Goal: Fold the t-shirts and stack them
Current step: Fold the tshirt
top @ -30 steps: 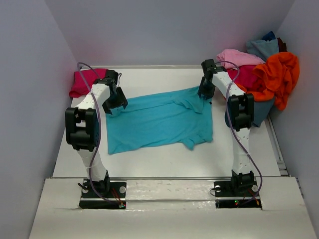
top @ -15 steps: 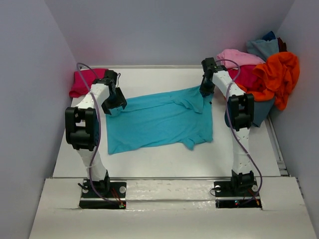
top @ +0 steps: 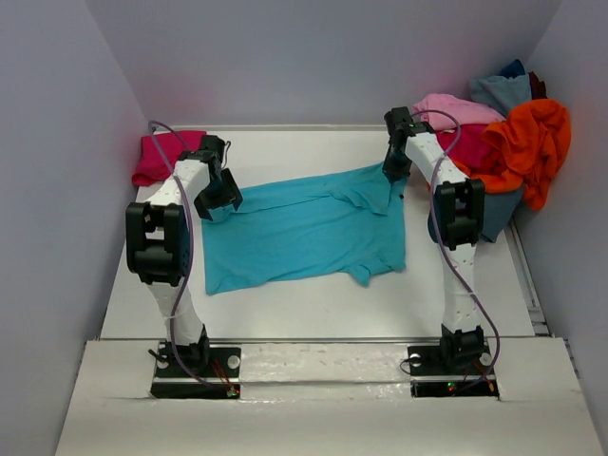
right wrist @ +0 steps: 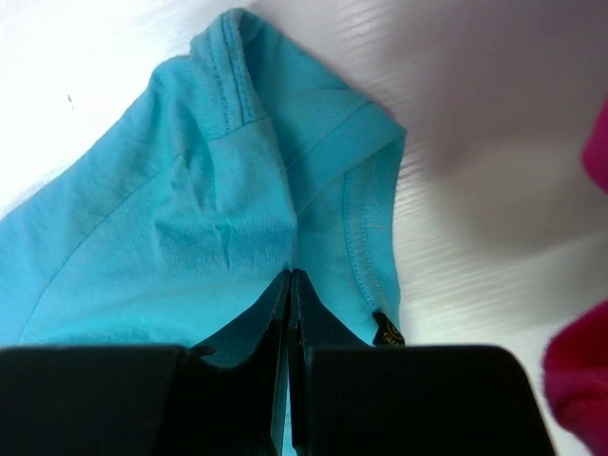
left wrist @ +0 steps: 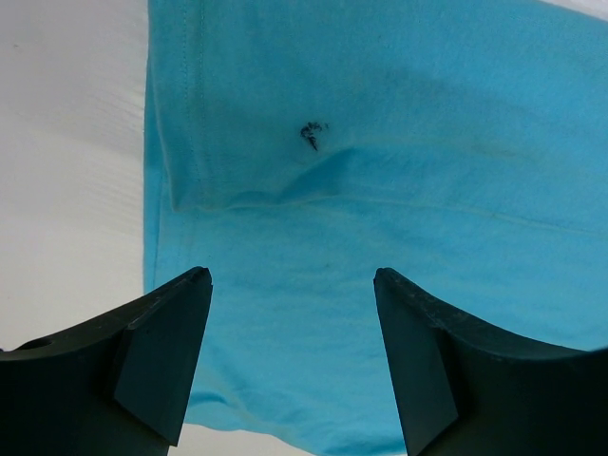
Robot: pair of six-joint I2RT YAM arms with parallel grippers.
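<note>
Right gripper (right wrist: 289, 275) is seen fully closed, and a fold of the turquoise t-shirt (right wrist: 190, 190) is pinched between its tips beside a stitched hem. A small dark tag (right wrist: 385, 330) is sewn at that hem; yellowish print is seen on it but cannot be read. No other writing or brand can be made out. A small dark mark (left wrist: 312, 133) is noted on the shirt cloth in the left wrist view.

Left gripper (left wrist: 290, 280) is held wide open over the shirt's left edge, near a hem seam. Nothing is gripped between its fingers; contact with the cloth cannot be told.

The turquoise t-shirt is spread nearly flat on the white table (top: 313, 304) between the two arms, with a rumpled patch near its far right corner, where the right gripper is placed.

A magenta-pink t-shirt (top: 161, 157) is lying to the far left of the turquoise one, apart from it. To its far right, a loose pile is heaped: light pink t-shirt (top: 456, 109), crimson t-shirt (top: 465, 147), orange t-shirt (top: 532, 142), dusty blue t-shirt (top: 499, 90).
</note>
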